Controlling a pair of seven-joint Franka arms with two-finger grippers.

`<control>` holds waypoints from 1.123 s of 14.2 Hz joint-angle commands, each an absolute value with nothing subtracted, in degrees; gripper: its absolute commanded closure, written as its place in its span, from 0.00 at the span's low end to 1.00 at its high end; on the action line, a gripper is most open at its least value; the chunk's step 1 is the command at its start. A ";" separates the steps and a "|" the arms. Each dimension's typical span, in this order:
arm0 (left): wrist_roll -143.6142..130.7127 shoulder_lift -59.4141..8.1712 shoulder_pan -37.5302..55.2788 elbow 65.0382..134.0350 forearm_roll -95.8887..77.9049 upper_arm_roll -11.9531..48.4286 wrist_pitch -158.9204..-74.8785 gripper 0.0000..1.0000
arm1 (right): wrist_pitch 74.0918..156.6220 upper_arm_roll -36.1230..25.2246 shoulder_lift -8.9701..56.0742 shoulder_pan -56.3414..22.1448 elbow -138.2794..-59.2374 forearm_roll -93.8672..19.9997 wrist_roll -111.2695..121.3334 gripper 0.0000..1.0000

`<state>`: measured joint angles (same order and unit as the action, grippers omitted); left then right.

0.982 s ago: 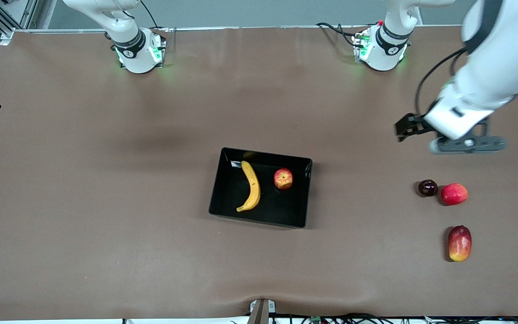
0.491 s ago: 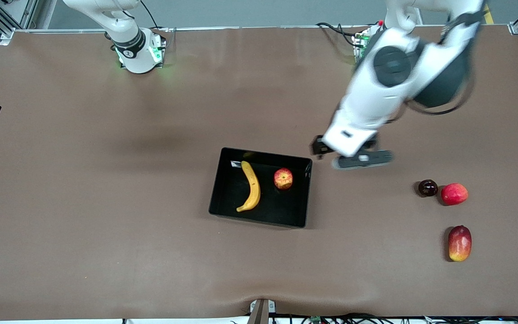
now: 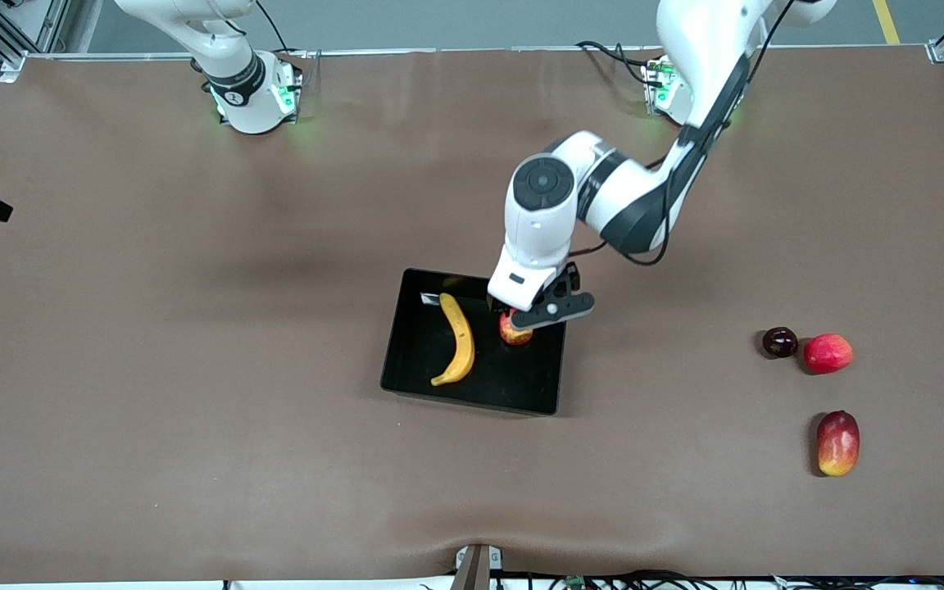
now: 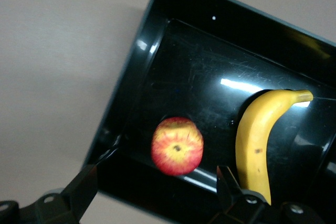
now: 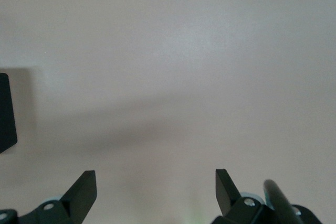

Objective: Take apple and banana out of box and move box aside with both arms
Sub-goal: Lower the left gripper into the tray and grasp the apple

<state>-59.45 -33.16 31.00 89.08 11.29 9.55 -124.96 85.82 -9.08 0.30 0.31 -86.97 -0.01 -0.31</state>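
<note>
We saw the left claw (image 4: 155,195) spread wide over the apple (image 3: 515,332), which sat beside the banana (image 3: 459,339) in the black tray (image 3: 406,348) mid-tabletop (image 3: 193,369). The right claw (image 5: 156,192), also spread, waited above bare tabletop.

Robot lab: table-mounted arms (image 3: 603,188)

Red-yellow apple (image 4: 177,146) lies in the glossy black box (image 4: 126,95), under the left claw (image 4: 152,192); curved yellow banana (image 4: 258,148) lies beside it.
</note>
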 commanded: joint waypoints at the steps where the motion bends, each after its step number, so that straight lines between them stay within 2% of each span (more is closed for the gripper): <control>1: -60.73 -37.34 31.55 87.54 11.87 9.58 -129.09 0.00 | 85.52 -8.79 0.62 0.35 -85.52 0.35 -0.35 0.00; 5: -61.95 -41.30 31.73 88.06 11.52 9.58 -133.75 0.00 | 85.52 -8.70 0.70 0.00 -85.08 0.35 -0.26 0.00; 8: -63.54 -42.80 31.82 88.59 11.69 9.58 -134.30 0.00 | 85.52 -8.70 0.70 0.09 -85.08 0.35 -0.26 0.00; 9: -63.46 -43.15 31.82 88.59 11.78 9.58 -134.30 0.03 | 85.52 -8.70 0.70 0.09 -85.08 0.35 -0.26 0.00; 11: -63.54 -43.59 31.90 88.59 11.69 9.67 -134.38 0.31 | 85.52 -8.70 0.70 0.00 -85.08 0.35 -0.35 0.00; 12: -63.63 -43.42 31.90 88.68 11.52 9.67 -134.30 0.50 | 85.60 -8.70 0.79 0.00 -85.08 0.26 -0.35 0.00; 14: -63.46 -43.16 31.91 88.77 11.60 9.76 -134.12 1.00 | 86.13 -8.70 1.05 0.09 -85.08 0.26 -0.26 0.00; 16: -63.28 -42.28 31.99 88.42 12.13 9.84 -133.77 1.00 | 86.22 -8.70 1.05 0.09 -85.08 0.18 -0.26 0.00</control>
<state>-62.02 -43.43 31.57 88.57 11.29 9.88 -133.63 86.31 -8.76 0.51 0.12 -86.13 -0.01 -0.31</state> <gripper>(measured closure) 0.300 0.000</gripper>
